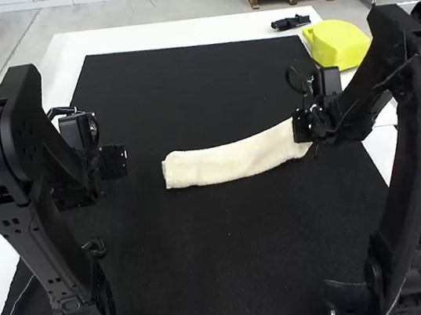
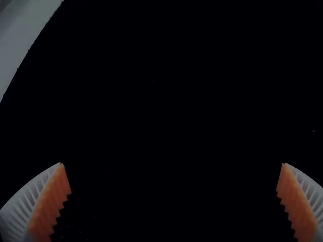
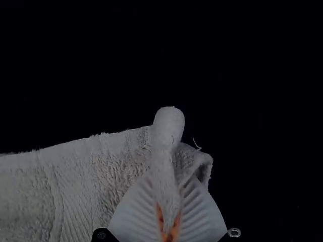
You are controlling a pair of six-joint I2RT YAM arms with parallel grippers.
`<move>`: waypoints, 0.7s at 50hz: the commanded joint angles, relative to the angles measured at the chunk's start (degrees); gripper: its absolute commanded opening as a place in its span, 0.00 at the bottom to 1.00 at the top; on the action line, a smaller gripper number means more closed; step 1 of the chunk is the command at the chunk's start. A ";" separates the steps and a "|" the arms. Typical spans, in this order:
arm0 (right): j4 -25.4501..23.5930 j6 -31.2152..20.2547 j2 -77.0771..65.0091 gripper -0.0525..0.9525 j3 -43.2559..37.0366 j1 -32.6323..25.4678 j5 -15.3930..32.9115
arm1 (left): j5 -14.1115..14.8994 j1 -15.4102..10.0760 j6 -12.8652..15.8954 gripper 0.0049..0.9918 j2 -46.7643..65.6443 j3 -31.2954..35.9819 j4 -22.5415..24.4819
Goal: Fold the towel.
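Right fingers [image 3: 133, 214] pinching one end of the towel [image 1: 223, 163], a narrow strip lying mid-mat [image 1: 227, 266]; left fingers [image 2: 49, 206] wide apart. Likely light, soft, floppy: I'd grip the free end deep, catching every layer.

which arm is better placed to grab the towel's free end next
Left, probably: the left gripper is open and nearer that end of the towel, while the right gripper pinches the other end.
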 commanded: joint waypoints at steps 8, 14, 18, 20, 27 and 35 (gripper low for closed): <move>0.55 -1.49 -1.06 0.04 1.29 0.68 3.71 | -0.37 0.15 0.34 0.97 -1.82 0.85 0.69; 1.07 -0.78 -0.71 0.04 1.29 4.20 4.94 | -0.46 0.15 0.42 0.97 -1.82 0.76 0.87; 1.51 0.18 -0.53 0.04 1.38 6.40 5.91 | -0.46 0.24 0.42 0.97 -1.82 0.76 0.87; 1.69 0.62 -0.53 0.04 1.65 7.72 6.26 | -0.37 0.33 0.42 0.97 -1.82 0.76 0.87; 2.22 1.50 -0.53 0.04 2.35 10.70 7.66 | -0.37 0.41 0.42 0.97 -1.82 0.76 0.61; 2.30 2.47 -0.53 0.04 3.40 13.08 8.72 | -0.10 0.41 0.51 0.97 -1.55 0.67 0.25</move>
